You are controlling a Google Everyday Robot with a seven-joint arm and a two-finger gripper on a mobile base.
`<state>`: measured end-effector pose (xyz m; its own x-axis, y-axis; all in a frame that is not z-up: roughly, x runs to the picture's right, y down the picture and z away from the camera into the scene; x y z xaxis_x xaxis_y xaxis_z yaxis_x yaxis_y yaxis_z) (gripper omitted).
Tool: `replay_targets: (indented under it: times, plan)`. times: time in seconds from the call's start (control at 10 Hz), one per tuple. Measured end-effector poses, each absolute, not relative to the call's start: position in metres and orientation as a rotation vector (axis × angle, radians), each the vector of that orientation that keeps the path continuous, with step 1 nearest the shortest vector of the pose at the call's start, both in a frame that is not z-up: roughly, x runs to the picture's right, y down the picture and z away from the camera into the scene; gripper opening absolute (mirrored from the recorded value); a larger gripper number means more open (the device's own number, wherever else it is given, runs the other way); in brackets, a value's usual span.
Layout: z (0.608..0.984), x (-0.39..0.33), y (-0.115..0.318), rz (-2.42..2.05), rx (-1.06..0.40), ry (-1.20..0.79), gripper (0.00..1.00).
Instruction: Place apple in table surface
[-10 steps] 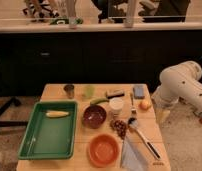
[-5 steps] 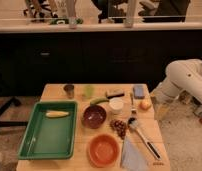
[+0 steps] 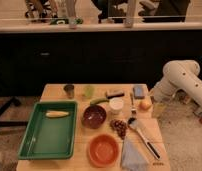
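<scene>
1. The white arm enters from the right. Its thick elbow is raised beside the table, and its forearm slopes down and left toward the table's right edge.
2. The gripper hangs well above the table at the end of that forearm, at the right edge of the table surface and about halfway between its near and far sides.
3. The gripper stands wide open and holds nothing.
4. The apple lies on the table surface close to the right edge, just left of the gripper. The two do not touch.
5. A white cup stands left of the apple, with a fork between them.
6. A blue sponge lies beyond the apple, toward the far edge.
7. Nearer the camera are a dark grape cluster, a spoon and an orange bowl.
8. A green tray takes up the left side, well apart from the apple.
</scene>
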<state>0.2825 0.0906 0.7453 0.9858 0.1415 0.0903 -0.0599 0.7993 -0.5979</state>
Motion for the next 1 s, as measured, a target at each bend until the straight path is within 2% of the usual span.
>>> replay_targets:
  times: [1.0]
  plan:
    - [0.798,0.289,0.078,0.235,-0.696,-0.315,0.80]
